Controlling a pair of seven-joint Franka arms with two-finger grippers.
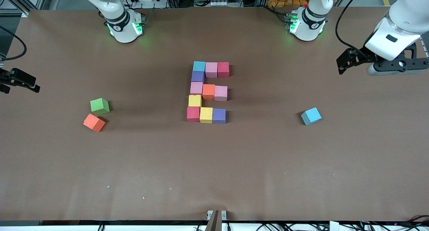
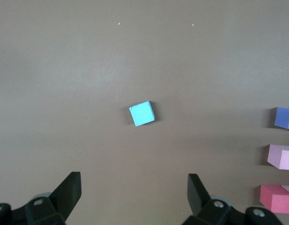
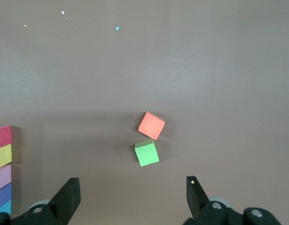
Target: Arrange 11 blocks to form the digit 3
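Both my grippers wide open w/ nothing held, left gripper (image 2: 134, 197) up over loose light blue cube (image 1: 311, 116), right gripper (image 3: 133, 199) over table's right-arm end, digit 3 (image 1: 208, 92) mid-table.

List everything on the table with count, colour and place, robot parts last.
digit 3: eleven cubes, pink, red, purple, yellow, orange, light blue; mid-table, touching in three rows joined by one column.
light blue cube: one, alone, toward the left arm's end.
orange cube: one, toward the right arm's end.
green cube: one, beside the orange cube, farther from the front camera.
table: one, brown.
left gripper: open, over the left arm's end of the table.
right gripper: open, at the right arm's end of the table.
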